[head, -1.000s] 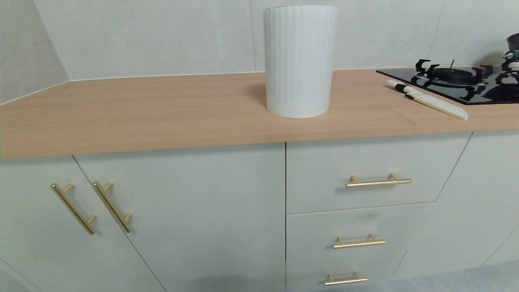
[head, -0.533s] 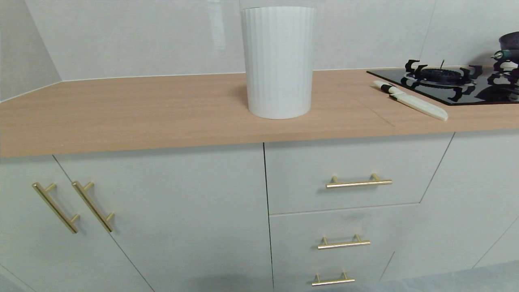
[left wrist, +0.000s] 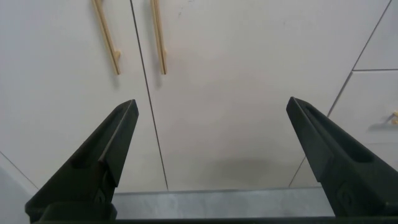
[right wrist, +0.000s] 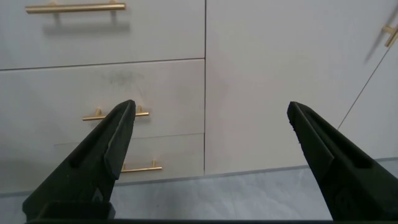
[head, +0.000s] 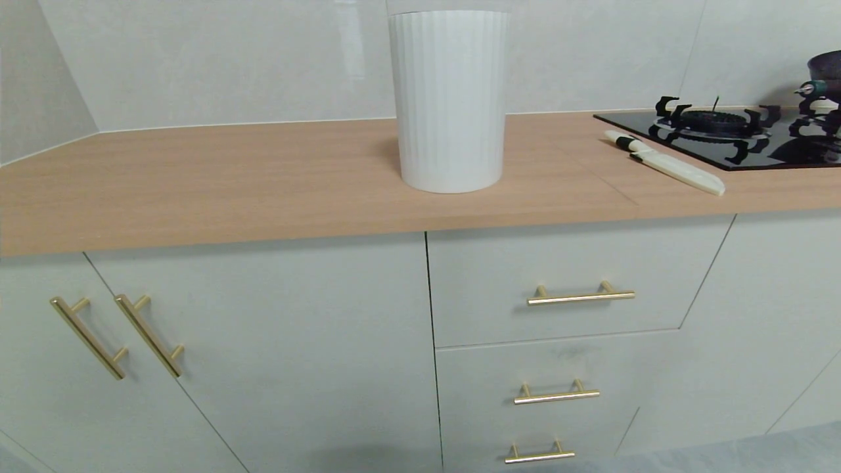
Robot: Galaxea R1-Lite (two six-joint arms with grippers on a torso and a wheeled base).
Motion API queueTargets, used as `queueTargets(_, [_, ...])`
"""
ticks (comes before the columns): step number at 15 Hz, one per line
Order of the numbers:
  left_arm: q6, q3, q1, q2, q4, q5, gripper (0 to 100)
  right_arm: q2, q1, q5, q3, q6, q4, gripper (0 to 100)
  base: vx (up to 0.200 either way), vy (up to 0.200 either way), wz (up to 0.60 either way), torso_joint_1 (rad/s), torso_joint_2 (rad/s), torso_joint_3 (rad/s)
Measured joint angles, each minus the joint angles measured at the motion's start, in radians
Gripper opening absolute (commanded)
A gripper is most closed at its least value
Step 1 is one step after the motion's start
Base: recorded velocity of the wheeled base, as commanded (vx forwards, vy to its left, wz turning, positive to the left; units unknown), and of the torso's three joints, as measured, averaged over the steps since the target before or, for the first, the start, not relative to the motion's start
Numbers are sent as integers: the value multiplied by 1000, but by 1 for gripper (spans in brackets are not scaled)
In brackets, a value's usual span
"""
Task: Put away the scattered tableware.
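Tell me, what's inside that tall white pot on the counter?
The tall white pot stands upright on the wooden counter. Only its ribbed outside shows: the head view looks at it from the side, so its wall hides whatever is inside.

A long, light-brown wood-grain countertop (head: 197, 184) runs across the kitchen. At its right end a black glass gas hob (head: 755, 146) is set in, with a dark pot (head: 826, 66) at the far right. Pale grey wall tiles (head: 230, 59) rise behind the countertop. Below it are pale grey cabinet doors (head: 295, 341) with two brass bar handles (head: 150, 335) side by side, and to their right three stacked drawers (head: 558, 358).
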Motion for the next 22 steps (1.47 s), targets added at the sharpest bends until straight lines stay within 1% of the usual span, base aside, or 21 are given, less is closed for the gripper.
queueTargets(10, [0, 0, 0, 0, 0, 0, 100, 0, 0, -1, 0, 0, 0, 100, 0, 0, 0, 0, 0, 0])
queueTargets(13, [0, 0, 0, 0, 0, 0, 100, 0, 0, 0, 0, 0, 0, 100, 0, 0, 600, 1, 2, 2])
queueTargets(22, [0, 0, 0, 0, 0, 0, 100, 0, 0, -2, 0, 0, 0, 100, 0, 0, 0, 0, 0, 0])
